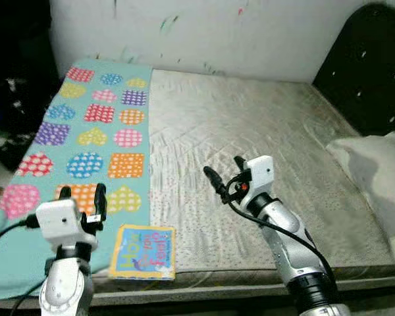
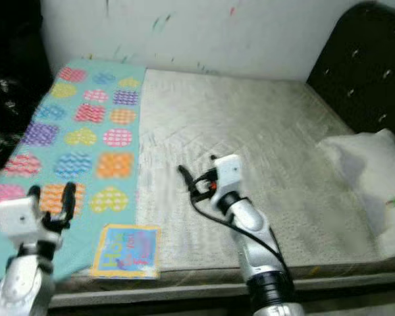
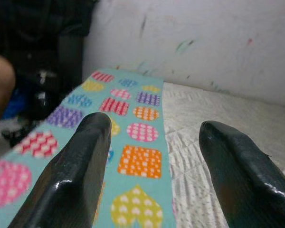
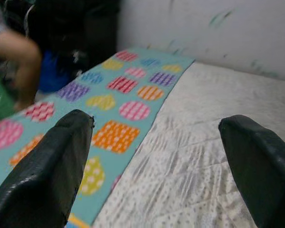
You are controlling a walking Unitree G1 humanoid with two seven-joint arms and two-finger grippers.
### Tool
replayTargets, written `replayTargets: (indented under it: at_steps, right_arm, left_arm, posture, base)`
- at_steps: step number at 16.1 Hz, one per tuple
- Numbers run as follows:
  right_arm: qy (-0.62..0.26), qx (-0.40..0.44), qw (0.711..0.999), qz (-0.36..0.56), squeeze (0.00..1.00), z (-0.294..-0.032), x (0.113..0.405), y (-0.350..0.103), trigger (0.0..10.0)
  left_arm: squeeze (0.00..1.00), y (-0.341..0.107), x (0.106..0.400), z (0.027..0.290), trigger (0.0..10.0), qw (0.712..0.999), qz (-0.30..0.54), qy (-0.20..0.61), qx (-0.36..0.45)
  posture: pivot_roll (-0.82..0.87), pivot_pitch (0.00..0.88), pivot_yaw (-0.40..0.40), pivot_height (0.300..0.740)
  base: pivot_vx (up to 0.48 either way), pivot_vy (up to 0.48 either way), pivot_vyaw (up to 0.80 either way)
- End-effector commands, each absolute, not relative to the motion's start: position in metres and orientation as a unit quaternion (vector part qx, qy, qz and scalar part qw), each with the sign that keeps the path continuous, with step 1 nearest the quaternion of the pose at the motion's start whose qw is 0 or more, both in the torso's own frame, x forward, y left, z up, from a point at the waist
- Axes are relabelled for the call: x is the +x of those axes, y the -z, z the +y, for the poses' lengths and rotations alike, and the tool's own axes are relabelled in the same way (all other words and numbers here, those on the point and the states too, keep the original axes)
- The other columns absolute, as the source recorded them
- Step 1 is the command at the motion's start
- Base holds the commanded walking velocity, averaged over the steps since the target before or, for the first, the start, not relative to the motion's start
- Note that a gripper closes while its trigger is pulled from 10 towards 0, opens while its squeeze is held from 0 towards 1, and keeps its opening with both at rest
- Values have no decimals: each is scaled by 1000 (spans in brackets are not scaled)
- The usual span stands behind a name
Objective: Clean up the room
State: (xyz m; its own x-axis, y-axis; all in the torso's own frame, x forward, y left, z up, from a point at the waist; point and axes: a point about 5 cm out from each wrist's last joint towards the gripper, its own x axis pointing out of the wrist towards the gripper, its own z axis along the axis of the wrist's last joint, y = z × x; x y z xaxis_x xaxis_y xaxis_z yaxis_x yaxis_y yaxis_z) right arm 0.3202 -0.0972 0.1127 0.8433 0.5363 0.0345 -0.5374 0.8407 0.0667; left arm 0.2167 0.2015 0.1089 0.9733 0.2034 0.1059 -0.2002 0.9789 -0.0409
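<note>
A colourful children's book (image 1: 143, 252) lies flat at the bed's front edge, on the border of a turquoise blanket (image 1: 99, 131) printed with hearts and squares. My left gripper (image 1: 83, 196) hovers open just left of the book, over the blanket. My right gripper (image 1: 224, 169) is open above the bare grey mattress (image 1: 263, 125), right of the book and a little farther back. In the left wrist view the fingers (image 3: 80, 166) stand apart over the blanket (image 3: 133, 128). The right wrist view has its fingers (image 4: 57, 156) wide apart, with nothing between them.
A white pillow (image 1: 375, 171) lies at the bed's right side by a black padded headboard (image 1: 368, 66). A marked white wall (image 1: 237, 33) runs behind the bed. Dark clutter (image 1: 13, 99) and a person's limb (image 4: 19, 52) are beyond the bed's left side.
</note>
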Motion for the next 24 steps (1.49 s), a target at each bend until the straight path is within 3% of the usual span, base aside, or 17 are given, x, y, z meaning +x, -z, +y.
replayTargets:
  at_steps: [1, 5, 8, 12, 16, 20, 24]
  right_arm:
    - [-311, 32, 950, -7, 0, -86, 323, -116, 10000]
    - [-381, 31, 924, 7, 0, -60, 322, -114, 10000]
    - [-387, 24, 922, 2, 0, -56, 328, -116, 10000]
    - [-316, 23, 948, -26, 0, -84, 336, -124, 10000]
    - [-223, 4, 974, -39, 0, -131, 321, -121, 10000]
    - [-185, 4, 982, -40, 0, -143, 308, -118, 10000]
    - [-174, 14, 984, -34, 0, -137, 300, -115, 10000]
  left_arm:
    - [0, -114, 209, 207, 10000, 989, -66, -130, -13]
    - [0, -118, 184, 216, 10000, 978, -73, -195, -10]
    - [0, -114, 180, 215, 10000, 976, -64, -207, -12]
    - [0, -114, 215, 199, 10000, 990, -64, -126, -20]
    - [0, -112, 254, 168, 10000, 997, -58, -36, -46]
    - [0, -109, 266, 156, 10000, 997, -51, 3, -54]
    - [0, -103, 269, 155, 10000, 997, -41, 10, -64]
  posture:
    - [151, 0, -250, 740]
    - [242, 14, -341, 740]
    - [236, 0, -324, 740]
    - [78, 0, -202, 740]
    - [-89, 0, -80, 740]
    - [-134, 0, -34, 740]
    - [-150, 0, -2, 740]
  base:
    - [0, 0, 0]
    - [0, 0, 0]
    - [0, 0, 0]
    - [0, 0, 0]
    - [0, 0, 0]
    - [0, 0, 0]
    - [0, 0, 0]
